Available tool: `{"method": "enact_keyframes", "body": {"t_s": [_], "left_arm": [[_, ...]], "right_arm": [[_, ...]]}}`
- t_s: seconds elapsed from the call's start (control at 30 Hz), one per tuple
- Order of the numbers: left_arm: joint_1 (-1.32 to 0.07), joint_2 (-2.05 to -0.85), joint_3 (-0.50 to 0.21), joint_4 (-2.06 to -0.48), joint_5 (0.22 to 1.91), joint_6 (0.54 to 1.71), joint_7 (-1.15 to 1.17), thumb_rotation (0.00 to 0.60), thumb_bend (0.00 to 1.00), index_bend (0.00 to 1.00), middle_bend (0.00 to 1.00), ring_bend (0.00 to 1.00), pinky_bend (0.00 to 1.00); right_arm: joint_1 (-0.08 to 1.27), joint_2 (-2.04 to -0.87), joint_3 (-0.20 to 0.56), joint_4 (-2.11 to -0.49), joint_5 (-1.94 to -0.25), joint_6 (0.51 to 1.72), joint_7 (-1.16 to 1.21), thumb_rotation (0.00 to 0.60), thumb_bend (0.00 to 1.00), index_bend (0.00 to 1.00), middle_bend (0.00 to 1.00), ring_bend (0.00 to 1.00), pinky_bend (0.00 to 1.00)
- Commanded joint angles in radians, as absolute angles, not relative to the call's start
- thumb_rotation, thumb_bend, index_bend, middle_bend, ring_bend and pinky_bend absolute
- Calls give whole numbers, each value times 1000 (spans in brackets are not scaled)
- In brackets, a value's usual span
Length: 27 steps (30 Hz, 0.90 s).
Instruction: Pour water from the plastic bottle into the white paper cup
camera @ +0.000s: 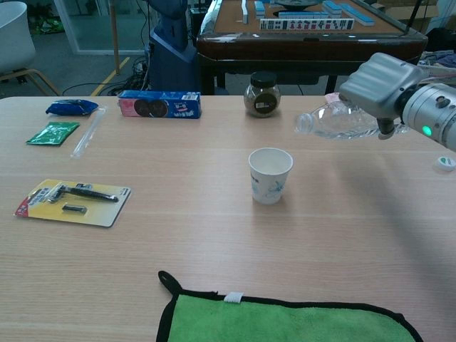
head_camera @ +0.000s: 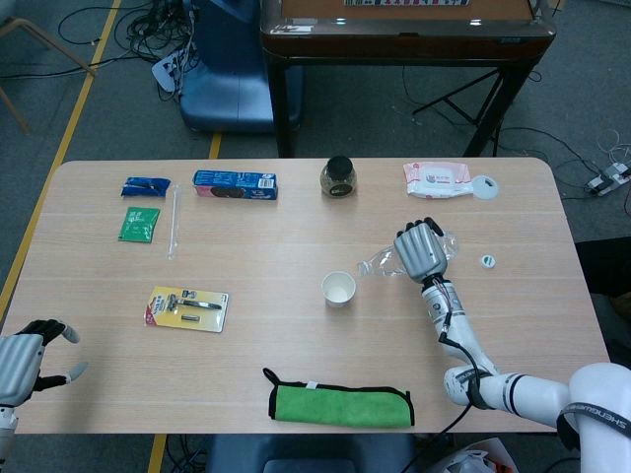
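A white paper cup [head_camera: 338, 288] [camera: 270, 175] stands upright near the table's middle. My right hand [head_camera: 421, 249] [camera: 381, 85] grips a clear plastic bottle [head_camera: 383, 263] [camera: 335, 122], which lies nearly level in the air with its open mouth pointing left, a little to the right of the cup and above its rim. No water stream shows. A small bottle cap [head_camera: 486, 261] [camera: 446, 163] lies on the table to the right. My left hand [head_camera: 25, 360] hangs at the table's front left corner, fingers apart, holding nothing.
A green cloth [head_camera: 341, 404] lies at the front edge. A packaged razor [head_camera: 187, 307], a green sachet [head_camera: 139, 224], a blue packet [head_camera: 145, 185], a straw [head_camera: 175, 224], a biscuit box [head_camera: 235, 183], a dark-lidded jar [head_camera: 338, 177] and wet wipes [head_camera: 437, 178] lie around the table.
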<state>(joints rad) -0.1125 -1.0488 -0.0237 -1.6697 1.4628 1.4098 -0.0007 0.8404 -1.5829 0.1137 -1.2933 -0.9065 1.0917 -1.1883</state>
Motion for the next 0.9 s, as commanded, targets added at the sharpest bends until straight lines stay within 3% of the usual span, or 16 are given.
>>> {"method": "enact_keyframes", "body": {"t_s": [0.03,0.9], "left_arm": [[-113,-1049,-23,-1670,1463,1409,1,600,140,500,433,344,552],[-111,-1043,-25,-1677,1462,1411,1,600,141,501,433,344,552]], "right_arm": [[845,-1588,112,-1290,-907,1092,-1196,600,165,598,600,514,565],[899,-1628,109,-1301,-857,1128,-1352,600,166,598,600,514,565]]}}
